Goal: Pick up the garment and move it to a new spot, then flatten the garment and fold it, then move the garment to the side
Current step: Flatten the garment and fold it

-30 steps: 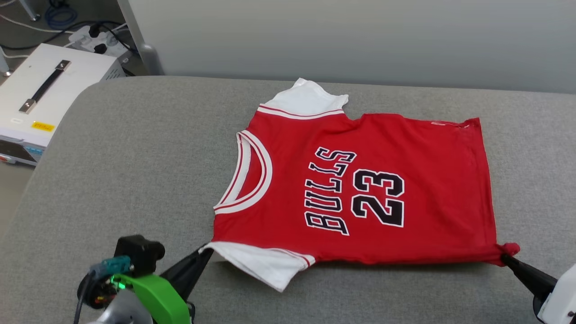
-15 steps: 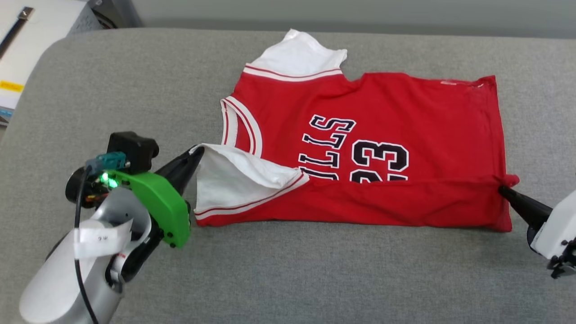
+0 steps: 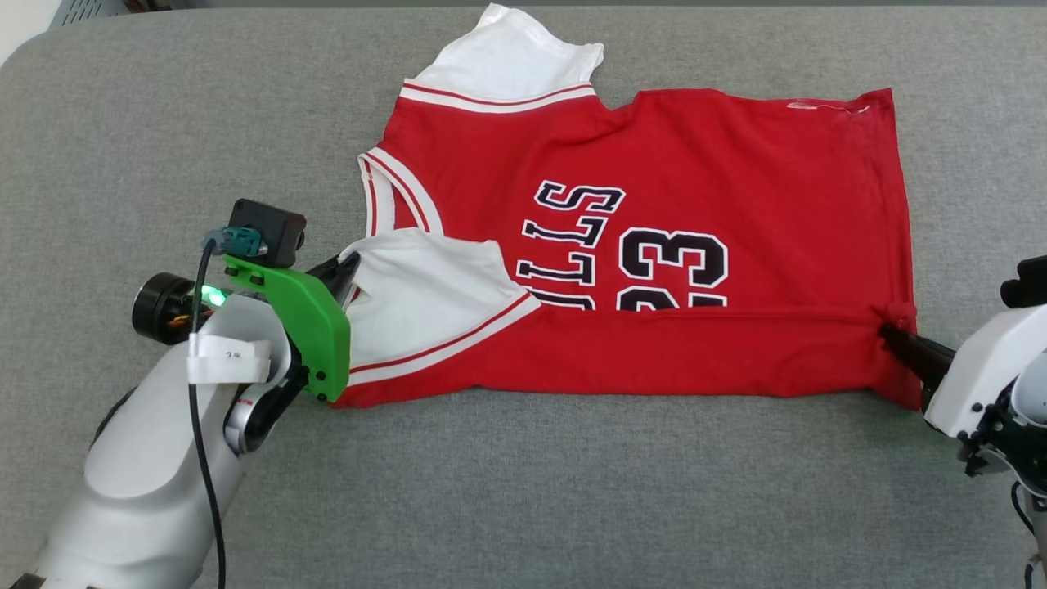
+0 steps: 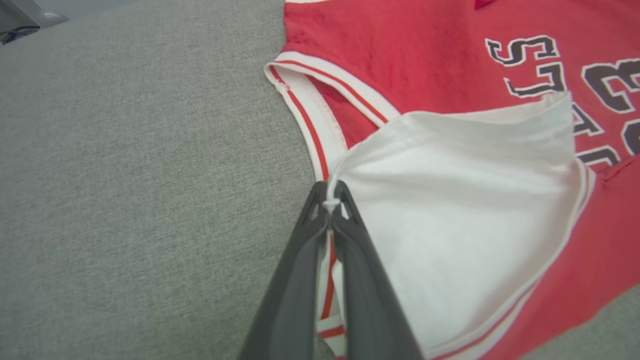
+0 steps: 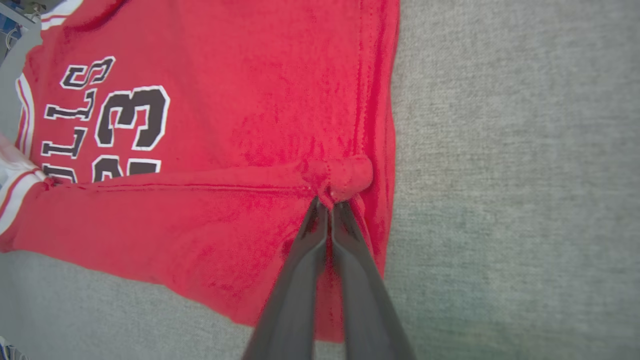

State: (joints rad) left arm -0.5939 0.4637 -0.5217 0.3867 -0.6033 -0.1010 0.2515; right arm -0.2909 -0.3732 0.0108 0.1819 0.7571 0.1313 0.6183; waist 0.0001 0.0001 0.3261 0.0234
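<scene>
I have the garment lying on the grey padded surface, neck toward my left and hem toward my right. Its black, white-edged print runs sideways in the head view. I can read "LLS" and most of "23"; the rest is cut off by the near edge, which is folded up over the front as a long red strip. The near sleeve, white with red-and-white trim, lies turned over onto the chest beside the neckline, and the far sleeve lies flat on the surface. A small pale label sits at the far hem corner, too small to read. The white tag on my left forearm carries marks I cannot make out.

From the head, the left gripper sits partly behind its green bracket. The left wrist view gives me its fingers pressed together on the corner of the white sleeve, just beside the striped collar. The right gripper meets the hem at the near right. The right wrist view shows its two fingers pinching a small bunched knot of red cloth, with the lettering off to that view's left
</scene>
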